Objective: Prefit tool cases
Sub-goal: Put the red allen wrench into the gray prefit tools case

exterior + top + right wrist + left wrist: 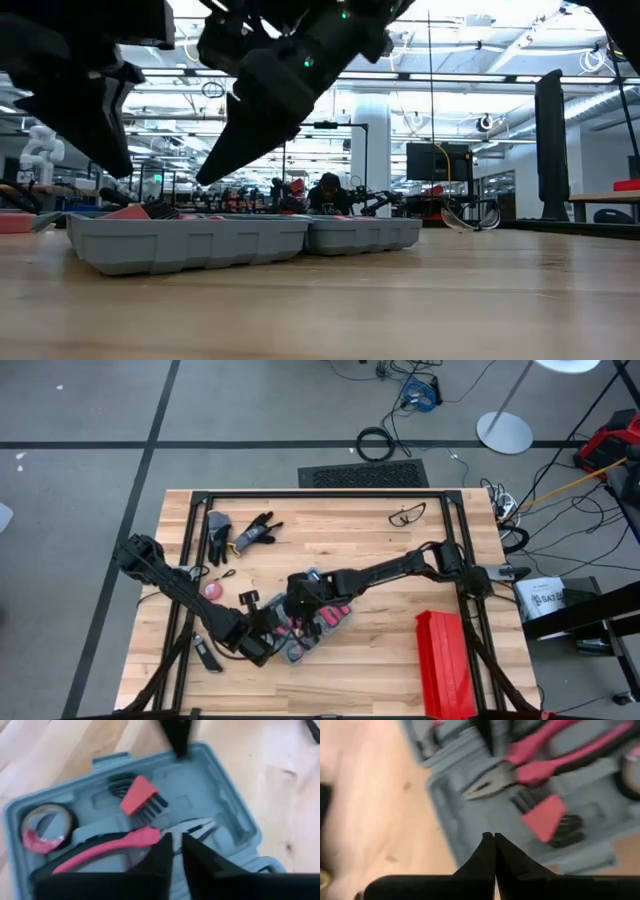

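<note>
Case (220, 785) lay open on the table (400, 570), pliers (125, 842) inside. We saw our left gripper (494, 851) closed and empty at its edge. Our right gripper (176, 851) hung over the pliers, slightly parted, gripping nothing.

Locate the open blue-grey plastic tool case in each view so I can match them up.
High view: the open blue-grey plastic tool case lies at table centre-front, under both grippers.
Low view: grey tray halves at left-centre on the tabletop.
Left wrist view: fills the upper right.
Right wrist view: fills the centre.
Shared landmark: pink-handled pliers lying in the case, seen in both wrist views.
</note>
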You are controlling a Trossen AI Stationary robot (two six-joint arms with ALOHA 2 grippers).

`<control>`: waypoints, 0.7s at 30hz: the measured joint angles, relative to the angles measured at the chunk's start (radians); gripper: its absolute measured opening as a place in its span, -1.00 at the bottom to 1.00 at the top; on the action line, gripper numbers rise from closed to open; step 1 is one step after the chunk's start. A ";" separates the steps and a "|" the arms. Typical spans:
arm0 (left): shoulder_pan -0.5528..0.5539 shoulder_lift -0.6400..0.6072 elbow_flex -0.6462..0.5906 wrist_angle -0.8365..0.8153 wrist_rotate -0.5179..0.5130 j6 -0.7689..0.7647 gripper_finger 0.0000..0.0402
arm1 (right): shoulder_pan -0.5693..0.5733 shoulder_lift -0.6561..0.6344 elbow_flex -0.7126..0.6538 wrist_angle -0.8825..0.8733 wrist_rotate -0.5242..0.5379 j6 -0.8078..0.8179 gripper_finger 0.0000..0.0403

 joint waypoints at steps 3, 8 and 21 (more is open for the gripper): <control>0.012 -0.001 -0.024 0.096 0.011 0.070 -1.00 | -0.018 0.001 -0.029 0.075 -0.008 0.018 -0.96; 0.035 -0.001 -0.035 0.107 0.009 0.095 -1.00 | -0.024 0.011 -0.074 0.200 -0.047 0.045 -0.99; -0.035 -0.047 -0.029 0.115 0.280 0.075 -1.00 | -0.010 0.080 -0.082 0.323 -0.076 0.073 -1.00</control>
